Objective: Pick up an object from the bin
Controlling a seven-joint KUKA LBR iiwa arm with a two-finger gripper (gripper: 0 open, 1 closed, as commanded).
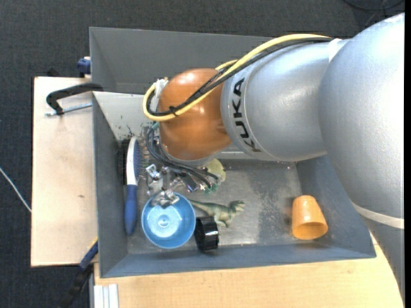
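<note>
My gripper [162,186] hangs low at the bin's left side, its metal fingertips just above the upper rim of a round blue cup [168,221] that lies near the front wall. Nothing can be seen between the fingers. A brush with a blue handle and white head [130,186] lies along the left wall, just left of the gripper. A green toy dinosaur [221,210] lies to the right of the cup. A small black cap-like piece [207,233] rests by the front wall beside the cup.
An orange cup [307,217] lies on its side at the front right, apart from the others. A pale round thing [215,169] peeks out under the wrist. The arm and its orange cover hide the back middle of the bin.
</note>
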